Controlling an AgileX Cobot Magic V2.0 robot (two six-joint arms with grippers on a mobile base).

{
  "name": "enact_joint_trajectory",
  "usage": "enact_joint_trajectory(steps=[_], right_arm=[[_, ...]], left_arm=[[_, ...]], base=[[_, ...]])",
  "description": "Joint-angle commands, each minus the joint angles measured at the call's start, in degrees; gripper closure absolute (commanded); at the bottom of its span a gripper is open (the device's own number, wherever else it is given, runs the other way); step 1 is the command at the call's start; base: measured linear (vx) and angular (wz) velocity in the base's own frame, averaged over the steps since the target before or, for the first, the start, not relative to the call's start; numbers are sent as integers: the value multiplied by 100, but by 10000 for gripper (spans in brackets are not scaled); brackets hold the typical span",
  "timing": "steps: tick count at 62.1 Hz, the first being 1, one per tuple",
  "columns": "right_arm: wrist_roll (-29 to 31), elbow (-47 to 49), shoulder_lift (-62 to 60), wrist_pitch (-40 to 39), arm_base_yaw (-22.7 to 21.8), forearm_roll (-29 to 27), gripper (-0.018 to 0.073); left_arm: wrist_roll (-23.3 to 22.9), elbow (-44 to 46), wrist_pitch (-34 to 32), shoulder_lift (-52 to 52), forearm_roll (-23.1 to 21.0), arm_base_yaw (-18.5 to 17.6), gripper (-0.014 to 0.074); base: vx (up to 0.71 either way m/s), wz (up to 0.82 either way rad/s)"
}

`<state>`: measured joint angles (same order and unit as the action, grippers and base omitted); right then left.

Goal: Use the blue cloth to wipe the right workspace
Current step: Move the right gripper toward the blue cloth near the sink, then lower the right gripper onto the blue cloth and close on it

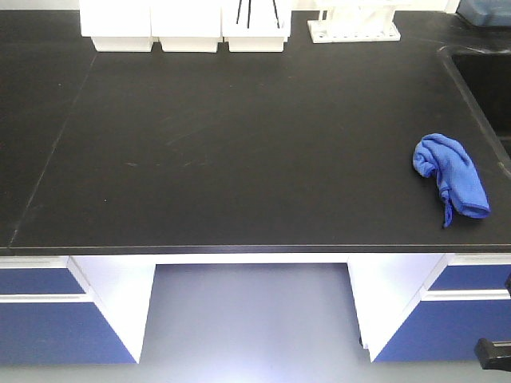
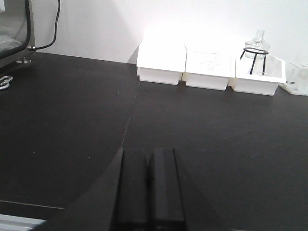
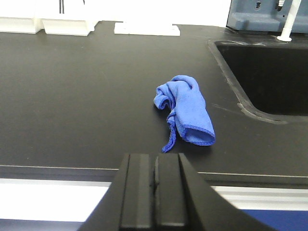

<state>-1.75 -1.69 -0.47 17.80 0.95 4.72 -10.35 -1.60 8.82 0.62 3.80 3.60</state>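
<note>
The blue cloth (image 1: 451,175) lies crumpled on the black worktop (image 1: 239,144) near its right front corner. It also shows in the right wrist view (image 3: 185,111), a short way beyond my right gripper (image 3: 155,156), which is shut, empty and held short of the worktop's front edge. My left gripper (image 2: 148,153) is shut and empty, in front of the worktop's left part, far from the cloth. Part of my right gripper shows in the front view.
Three white bins (image 1: 185,28) and a white rack (image 1: 354,30) stand along the back edge. A sink (image 3: 269,72) is sunk in the worktop right of the cloth. Blue-fronted drawers (image 1: 48,307) sit below the worktop. A grey box (image 2: 14,29) stands far left.
</note>
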Motion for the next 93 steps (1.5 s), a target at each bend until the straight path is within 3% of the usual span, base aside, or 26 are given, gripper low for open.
enact_joint_trajectory(steps=[1, 12, 34, 45, 52, 61, 74, 83, 93], right_arm=[[283, -119, -64, -448, -14, 473, 567], [303, -119, -64, -676, -14, 1073, 567], [175, -101, -64, -3288, -14, 999, 567], [-892, 254, -64, -4068, -14, 567, 567], [-982, 885, -58, -3685, -14, 492, 566], [-637, 2094, 280, -2110, -20, 528, 564], [-269, 3322, 1742, -246, -20, 1303, 564], [-542, 3211, 3068, -54, -20, 1930, 563], [-1782, 3211, 4725, -935, -20, 2026, 545]], left_arm=[[-49, -181, -486, 101, -1, -26, 602], [-49, -181, -486, 101, -1, -26, 602], [-49, -181, -486, 101, -1, -26, 602], [-49, -181, -486, 101, -1, -26, 602], [-49, -181, -486, 101, -1, -26, 602], [-49, -181, -486, 101, -1, -26, 602], [-49, -181, -486, 101, -1, -26, 602], [-49, -181, -486, 101, -1, -26, 602], [-49, -181, -486, 101, -1, -26, 602]], base=[[0, 0], [0, 0], [0, 0], [0, 0], [0, 0], [0, 0], [0, 0], [0, 0], [0, 0]])
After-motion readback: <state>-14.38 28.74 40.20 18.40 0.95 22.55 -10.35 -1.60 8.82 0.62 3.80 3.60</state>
